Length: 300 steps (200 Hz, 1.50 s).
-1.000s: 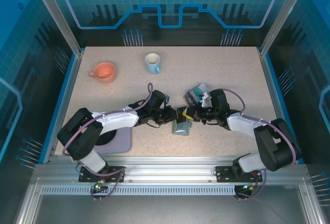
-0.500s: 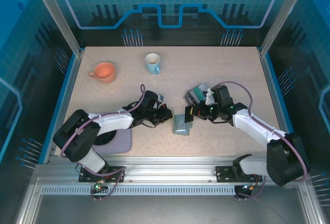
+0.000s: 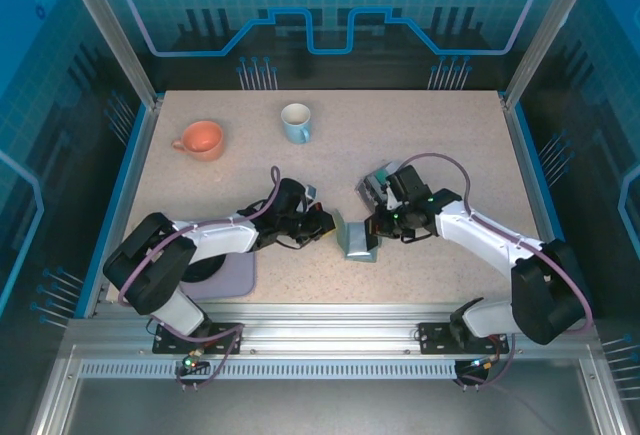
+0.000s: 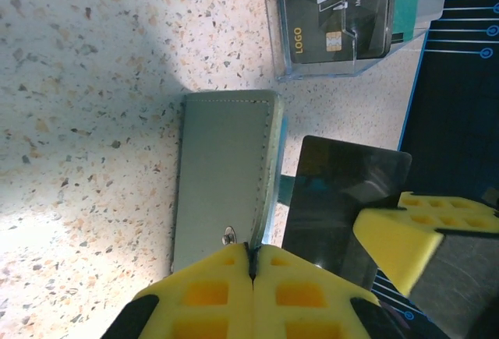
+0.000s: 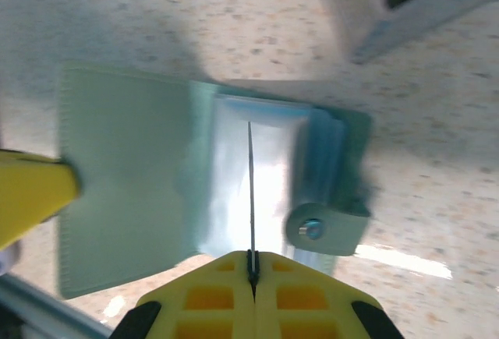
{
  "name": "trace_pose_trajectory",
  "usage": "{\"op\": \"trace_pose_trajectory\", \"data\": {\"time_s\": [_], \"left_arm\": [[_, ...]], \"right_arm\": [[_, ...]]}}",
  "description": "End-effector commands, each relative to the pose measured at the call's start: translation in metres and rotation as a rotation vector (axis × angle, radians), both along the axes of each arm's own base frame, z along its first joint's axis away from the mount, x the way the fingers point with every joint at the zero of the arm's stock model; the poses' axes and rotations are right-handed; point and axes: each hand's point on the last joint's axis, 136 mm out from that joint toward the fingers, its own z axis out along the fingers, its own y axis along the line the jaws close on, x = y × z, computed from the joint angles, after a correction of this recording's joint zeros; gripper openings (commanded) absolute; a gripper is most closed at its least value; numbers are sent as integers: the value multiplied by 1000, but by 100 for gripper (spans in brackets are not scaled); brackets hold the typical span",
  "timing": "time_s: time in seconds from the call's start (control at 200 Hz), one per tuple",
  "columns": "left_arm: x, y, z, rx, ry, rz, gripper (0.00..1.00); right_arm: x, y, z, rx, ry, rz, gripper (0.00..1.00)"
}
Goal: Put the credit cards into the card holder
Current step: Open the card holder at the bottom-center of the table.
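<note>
Top external: right end effector's (image 3: 373, 223) pinched credit card (image 4: 343, 199) now over left end effector's (image 3: 326, 226) pinched card holder (image 3: 357, 244)

Sage-green card holder (image 4: 222, 175), speckled beige table (image 4: 78, 82), orange mug (image 3: 200, 139).

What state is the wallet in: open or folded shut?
Open. The wallet shows its inner pockets to the right wrist camera; the left jaws pinch one flap's edge.
</note>
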Motion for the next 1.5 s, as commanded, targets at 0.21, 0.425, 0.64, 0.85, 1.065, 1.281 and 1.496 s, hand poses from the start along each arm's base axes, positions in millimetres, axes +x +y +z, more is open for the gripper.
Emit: {"op": "trace_pose_trajectory", "data": {"time_s": [0.21,0.425,0.64,0.85,1.065,1.281,1.496], "left_arm": [[-16,15,-23,63,43,-13,0],[-23,19,-35,80,63,-19,0],[-30,29,-50,123,85,-15,0],[-35,30,-57,136,90,-30,0],[-34,19,-58,126,89,-39,0],[-33,12,-58,122,82,-31,0],[-32,10,-56,120,77,-32,0]], "right_arm": [[-10,-50,-15,-189,43,-46,1],[-14,-65,-31,-244,80,-58,1],[-17,-86,-37,-347,100,-86,1],[-17,-95,-44,-323,117,-97,1],[-4,-80,-18,-237,57,-78,1],[1,-55,13,-74,-26,-71,2],[-5,-39,6,14,-8,-63,2]]}}
